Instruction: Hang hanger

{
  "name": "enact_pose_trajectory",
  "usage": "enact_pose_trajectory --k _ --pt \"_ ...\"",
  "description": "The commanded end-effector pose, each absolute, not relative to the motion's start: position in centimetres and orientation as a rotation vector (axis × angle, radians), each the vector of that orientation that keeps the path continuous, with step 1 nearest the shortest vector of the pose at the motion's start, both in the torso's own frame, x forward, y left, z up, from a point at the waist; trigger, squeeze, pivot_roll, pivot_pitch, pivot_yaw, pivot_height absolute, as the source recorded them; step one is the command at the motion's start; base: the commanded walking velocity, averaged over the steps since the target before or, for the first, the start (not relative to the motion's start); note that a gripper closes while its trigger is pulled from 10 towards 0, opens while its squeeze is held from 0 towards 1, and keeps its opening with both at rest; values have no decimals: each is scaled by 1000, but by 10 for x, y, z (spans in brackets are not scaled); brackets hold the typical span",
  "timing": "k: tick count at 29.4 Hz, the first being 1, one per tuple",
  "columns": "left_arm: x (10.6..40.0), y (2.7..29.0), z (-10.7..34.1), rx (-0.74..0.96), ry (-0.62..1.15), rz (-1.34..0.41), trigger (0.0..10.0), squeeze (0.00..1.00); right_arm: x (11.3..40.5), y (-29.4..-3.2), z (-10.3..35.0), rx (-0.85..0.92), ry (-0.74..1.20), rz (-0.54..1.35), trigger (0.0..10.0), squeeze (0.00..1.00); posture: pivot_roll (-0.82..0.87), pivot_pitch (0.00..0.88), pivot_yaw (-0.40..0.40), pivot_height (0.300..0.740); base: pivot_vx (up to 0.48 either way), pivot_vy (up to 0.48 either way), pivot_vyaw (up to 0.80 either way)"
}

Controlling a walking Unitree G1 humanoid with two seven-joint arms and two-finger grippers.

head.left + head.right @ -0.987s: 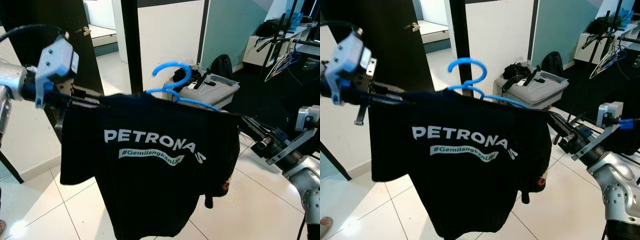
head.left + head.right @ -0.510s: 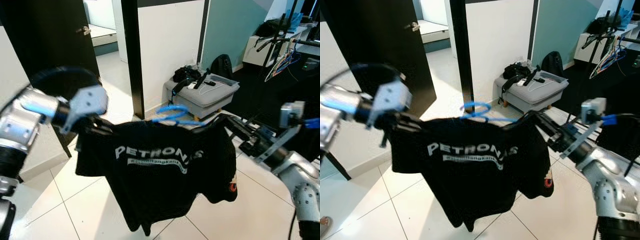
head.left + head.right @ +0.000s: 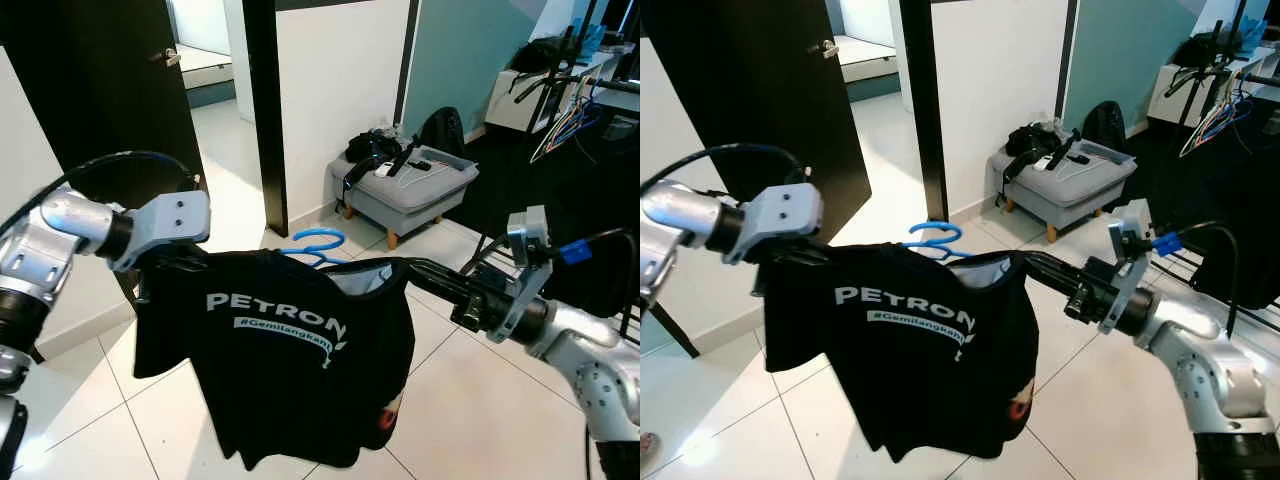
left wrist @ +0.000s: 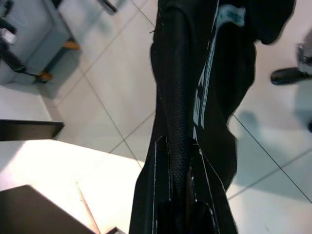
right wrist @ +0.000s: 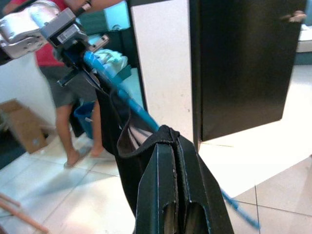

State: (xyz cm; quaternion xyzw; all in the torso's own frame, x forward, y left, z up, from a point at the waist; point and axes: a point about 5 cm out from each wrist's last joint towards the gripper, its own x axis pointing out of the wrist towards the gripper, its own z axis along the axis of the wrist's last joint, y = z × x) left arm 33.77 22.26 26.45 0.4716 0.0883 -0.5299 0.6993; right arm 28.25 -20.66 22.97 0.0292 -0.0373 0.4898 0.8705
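A blue plastic hanger (image 3: 315,241) carries a black PETRONAS T-shirt (image 3: 290,370) and hangs in the air between my two arms. My left gripper (image 3: 185,262) is shut on the hanger's left end, under the shirt's shoulder. My right gripper (image 3: 395,266) is shut on the right shoulder, its fingers (image 5: 170,161) pressed together on the black cloth, with the blue hanger arm (image 5: 124,100) passing behind them. The hook lies tipped back, nearly flat. In the left wrist view the shirt (image 4: 214,97) drapes over a black finger (image 4: 176,122).
A grey ottoman (image 3: 405,190) loaded with black gear stands ahead by a white pillar (image 3: 340,90). A black door (image 3: 100,100) is at the left. A clothes rack (image 3: 562,100) with hangers stands at the far right. A person (image 5: 73,117) in sandals stands near a cardboard box (image 5: 24,129).
The left arm has come down with the hanger and shirt. The right gripper has moved left towards the left one, bunching the shirt. The hook has tipped from upright to nearly flat.
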Motion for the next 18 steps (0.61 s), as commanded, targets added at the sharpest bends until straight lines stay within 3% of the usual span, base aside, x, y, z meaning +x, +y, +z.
enact_pose_trajectory --k 1,10,11,18 --pt "335 231 262 1085 264 -1182 10000 0 281 -205 241 42 -118 1052 0 0 -32 0 0 740 0 0 0" --pt "339 227 255 1063 244 -1163 10000 0 278 -197 245 -46 -85 1128 0 0 -32 0 -6 740 0 0 0" --pt "339 222 250 1020 210 -1165 10000 0 275 -189 230 -86 -24 1143 10000 0 -36 0 -6 740 0 0 0" --pt "339 221 246 976 168 -1157 10000 0 274 -188 213 -107 35 1107 10000 0 -36 0 -4 740 0 0 0"
